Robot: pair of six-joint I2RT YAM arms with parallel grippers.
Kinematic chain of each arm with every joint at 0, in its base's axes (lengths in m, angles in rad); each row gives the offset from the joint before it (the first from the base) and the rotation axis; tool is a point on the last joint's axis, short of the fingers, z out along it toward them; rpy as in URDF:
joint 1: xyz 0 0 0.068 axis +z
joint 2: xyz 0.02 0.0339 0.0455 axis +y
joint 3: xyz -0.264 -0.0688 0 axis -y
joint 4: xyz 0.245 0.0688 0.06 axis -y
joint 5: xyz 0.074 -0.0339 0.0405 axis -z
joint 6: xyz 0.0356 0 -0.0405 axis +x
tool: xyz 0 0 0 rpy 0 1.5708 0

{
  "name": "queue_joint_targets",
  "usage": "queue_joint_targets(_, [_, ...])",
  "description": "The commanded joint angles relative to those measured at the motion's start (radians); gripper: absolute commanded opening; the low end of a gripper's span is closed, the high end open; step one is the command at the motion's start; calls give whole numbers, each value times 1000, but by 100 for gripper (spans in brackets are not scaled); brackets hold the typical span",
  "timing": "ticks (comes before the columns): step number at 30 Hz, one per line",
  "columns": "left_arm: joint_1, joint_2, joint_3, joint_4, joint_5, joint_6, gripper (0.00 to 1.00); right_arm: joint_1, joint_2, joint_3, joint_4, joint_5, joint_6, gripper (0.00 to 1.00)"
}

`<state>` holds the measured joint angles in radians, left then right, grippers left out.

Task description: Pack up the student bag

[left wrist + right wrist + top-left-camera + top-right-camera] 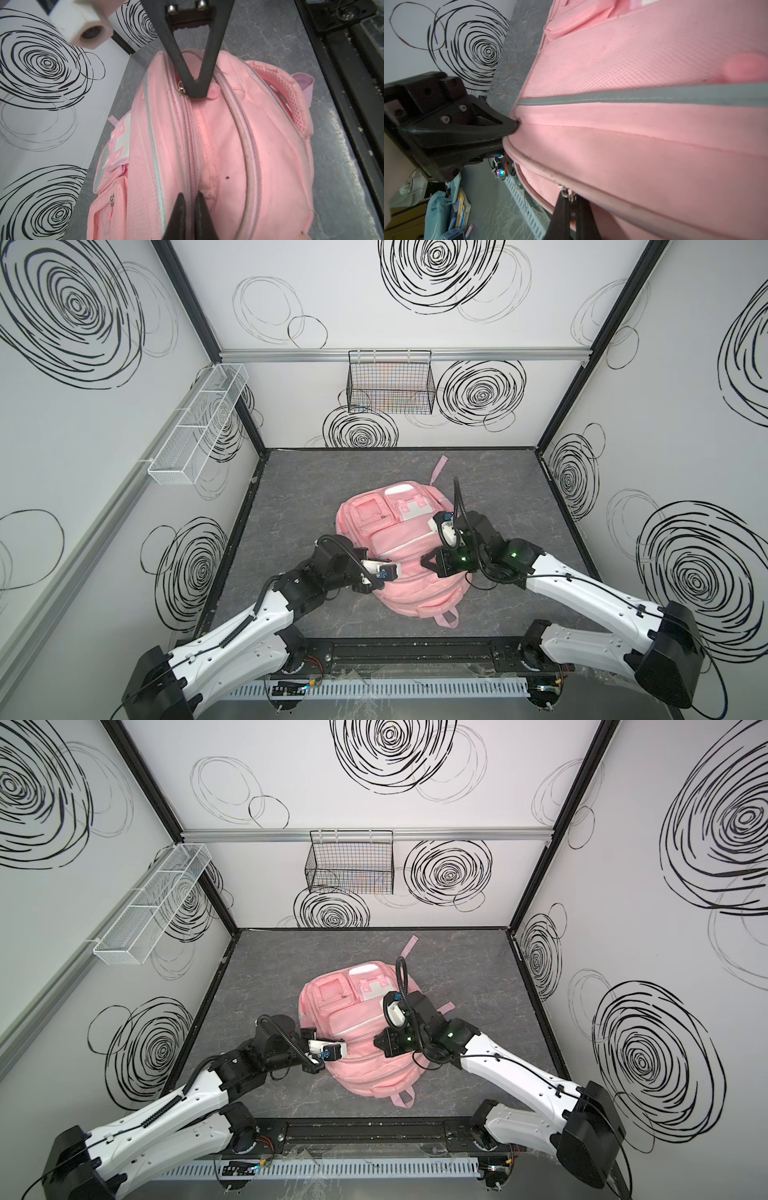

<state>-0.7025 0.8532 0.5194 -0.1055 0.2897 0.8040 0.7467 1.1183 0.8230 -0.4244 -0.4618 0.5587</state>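
student bag (411, 593) lies flat mid-table, slightly toward the front, pockets up, carry loop (449, 619) toward the arm bases, one pink strap (439, 467) trailing toward the back wall. table (311, 489) is a dark grey marbled sheet, matte, edged in black frame. Enclosure has three white walls covered in black scribbled spirals, black corner posts and an aluminium rail across the back wall. black wire basket (390, 381) hangs off that rail, and a white mesh basket (199, 427) with dividers is fixed to the left wall. Both arms are mounted on the black front rail (399, 655), with a white slotted cable duct (374, 689) just in front of it. left gripper (189, 194) is clenched, tips nearly touching, pinching bag fabric at the zipper line near the bag's middle. right gripper (572, 196) is also clenched, on the zip pull (214, 92); the pink tab pokes out past its tips and the metal slider (181, 89) touches them on the other side. The two grippers face each other along the same zipper, close together. Clutter shows past the table edge in the right wrist view, too blurred to name
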Motion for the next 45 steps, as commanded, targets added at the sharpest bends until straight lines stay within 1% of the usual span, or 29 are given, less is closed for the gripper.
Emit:
queue_joint_targets(1, [40, -35, -5, 60, -91, -11, 0, -51, -33, 15, -129, 68, -49, 0])
queue_joint_targets(2, [44, -40, -7, 62, -105, -11, 0, -55, -38, 13, -115, 58, -48, 0])
queue_joint_targets(4, [42, -49, -4, 60, -124, -11, 0, -52, -40, 12, -62, -4, -35, 0])
queue_joint_targets(5, [36, -53, 8, 48, -117, -14, 19, -48, -38, 6, -25, -46, -20, 0])
queue_joint_targets(6, [27, -55, 21, 33, -106, -19, 45, -38, -37, 3, 11, -76, -4, 0])
queue_joint_targets(7, [12, -56, 36, 24, -100, -29, 55, -24, -35, -3, 41, -95, 12, 0])
queue_joint_targets(9, [-40, -46, 70, 6, -106, -51, 57, 15, -32, -10, 100, -109, 41, 0])
queue_joint_targets(12, [-121, -8, 116, 5, -134, -113, 58, 69, -20, -25, 168, -114, 79, 0])
queue_joint_targets(15, [-175, 49, 149, 10, -135, -168, 57, 114, -8, -31, 206, -100, 108, 0])
queue_joint_targets(17, [-186, 81, 149, 21, -127, -178, 56, 130, -11, -36, 235, -103, 124, 0])
queue_joint_targets(20, [-173, 115, 131, 35, -133, -174, 53, 148, -20, -42, 255, -100, 139, 0])
queue_joint_targets(25, [-142, 136, 130, 11, -92, -163, 49, 155, -37, -50, 252, -92, 139, 0])
queue_joint_targets(27, [-135, 138, 127, 6, -94, -157, 43, 154, -37, -49, 250, -91, 135, 0])
queue_joint_targets(30, [-132, 135, 125, -11, -98, -143, 19, 153, -35, -36, 216, -61, 126, 0])
queue_joint_targets(33, [-125, 120, 116, -16, -99, -131, 9, 139, -41, -22, 172, -15, 114, 0])
queue_joint_targets(35, [-117, 110, 108, -10, -100, -132, 2, 120, -51, -25, 160, -8, 111, 0])
queue_joint_targets(36, [-112, 105, 105, -7, -102, -132, 0, 106, -57, -28, 156, -7, 111, 0])
queue_joint_targets(45, [-51, 61, 80, 34, -117, -146, 0, -23, -91, -28, 47, -7, 47, 0])
